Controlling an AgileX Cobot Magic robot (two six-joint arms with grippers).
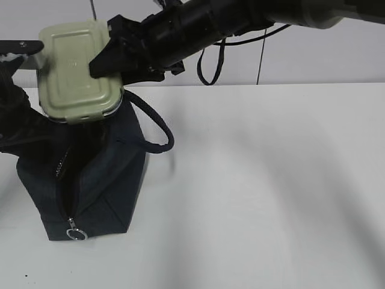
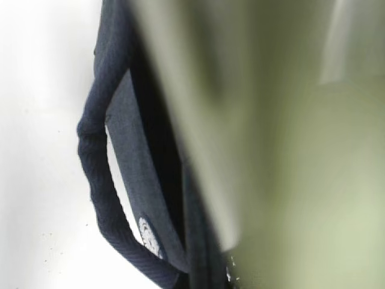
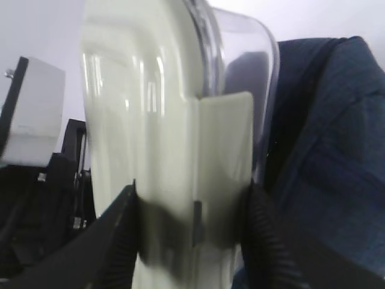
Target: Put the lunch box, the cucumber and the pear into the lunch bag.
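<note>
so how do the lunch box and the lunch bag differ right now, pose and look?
The lunch box is a rigid container with a pale green lid; the lunch bag is soft dark navy fabric. The lunch box is in the air, tipped on edge and pinched by the right gripper; the lunch bag stands on the table. The lunch box is clipped shut; the lunch bag's zipper is open.

Lunch box (image 1: 75, 72) directly above lunch bag (image 1: 90, 180) mouth; bag at table (image 1: 271, 192) left, handle (image 1: 153, 129) on right.
</note>
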